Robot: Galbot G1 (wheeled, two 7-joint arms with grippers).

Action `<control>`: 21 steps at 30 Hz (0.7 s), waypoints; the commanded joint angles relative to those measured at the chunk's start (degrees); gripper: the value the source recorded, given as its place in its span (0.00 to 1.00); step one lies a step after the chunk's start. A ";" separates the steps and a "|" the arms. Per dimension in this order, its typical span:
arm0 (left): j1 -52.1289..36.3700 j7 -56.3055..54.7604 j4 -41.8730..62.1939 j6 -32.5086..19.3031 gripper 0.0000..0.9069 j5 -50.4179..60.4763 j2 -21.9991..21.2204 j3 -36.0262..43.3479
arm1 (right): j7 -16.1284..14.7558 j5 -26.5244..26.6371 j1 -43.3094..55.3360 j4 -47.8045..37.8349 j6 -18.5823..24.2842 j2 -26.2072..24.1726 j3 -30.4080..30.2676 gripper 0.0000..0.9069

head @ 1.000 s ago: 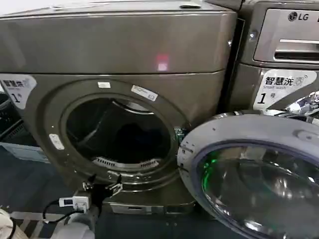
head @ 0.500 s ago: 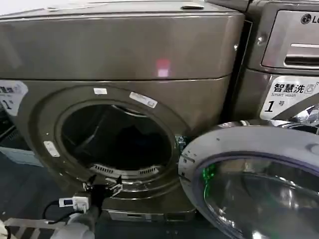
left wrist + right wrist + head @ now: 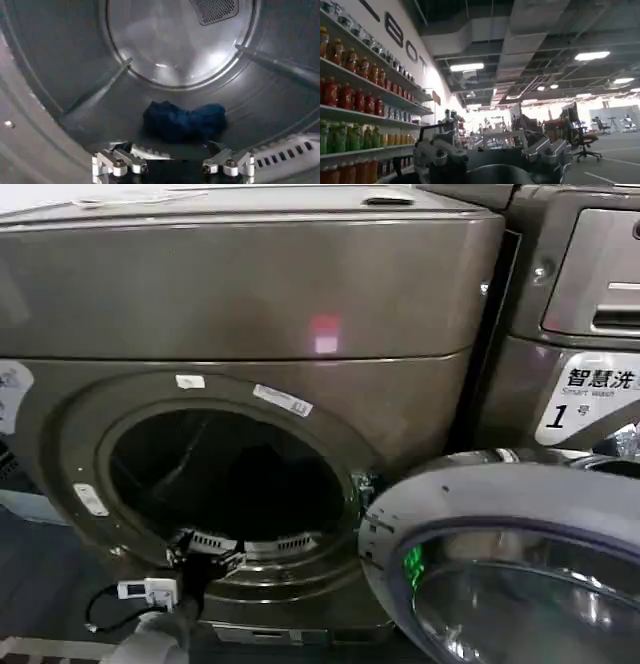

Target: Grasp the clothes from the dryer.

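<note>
The clothes (image 3: 184, 121) lie (bundled) in the dryer (image 3: 240, 314), left gripper (image 3: 172, 167) spread before them.

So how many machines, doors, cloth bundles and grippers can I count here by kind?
Machines: 2, the dryer and a second machine beside it.
Open round doors: 1, the glass door.
Blue clothes in the drum: 1 bundle.
Grippers: 2, the left gripper at the drum's mouth and the right gripper facing the room.
Total: 6.
</note>
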 commanded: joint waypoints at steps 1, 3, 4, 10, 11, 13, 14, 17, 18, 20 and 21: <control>-0.01 0.04 0.08 2.81 1.00 -0.04 0.04 0.05 | 0.00 0.00 0.10 0.05 -0.05 0.00 -0.06 1.00; 0.04 0.18 0.10 2.81 1.00 -0.05 0.05 0.03 | 0.01 0.00 0.12 0.03 -0.05 -0.03 -0.12 1.00; 0.02 0.14 0.21 2.81 1.00 -0.11 0.05 0.08 | -0.01 0.01 0.05 0.12 -0.05 -0.04 -0.16 1.00; -0.17 0.10 0.29 2.81 1.00 -0.01 -0.06 0.18 | 0.00 0.01 -0.32 -0.24 -0.03 -0.37 0.02 1.00; -0.16 0.09 0.30 2.81 1.00 0.01 -0.05 0.19 | -0.01 0.01 -0.31 -0.27 -0.03 -0.42 0.01 1.00; -0.17 0.09 0.36 2.81 1.00 0.04 -0.09 0.19 | 0.01 -0.02 -0.22 -0.28 0.00 -0.43 -0.06 1.00; -0.18 0.09 0.39 2.81 1.00 0.04 -0.10 0.18 | 0.03 -0.03 -0.18 -0.26 0.01 -0.40 -0.11 1.00; -0.20 0.02 0.43 2.81 1.00 0.14 -0.16 0.20 | 0.10 -0.08 -0.02 -0.15 0.07 -0.30 -0.23 1.00; -0.20 0.02 0.39 2.81 1.00 0.16 -0.15 0.19 | 0.11 -0.07 0.00 -0.16 0.10 -0.30 -0.22 1.00; -0.26 0.02 0.27 2.81 1.00 0.16 -0.21 0.21 | 0.08 -0.06 -0.10 -0.27 0.19 -0.28 -0.19 1.00; -0.31 0.02 0.28 2.81 1.00 0.18 -0.28 0.22 | 0.09 -0.08 -0.12 -0.27 0.20 -0.29 -0.18 1.00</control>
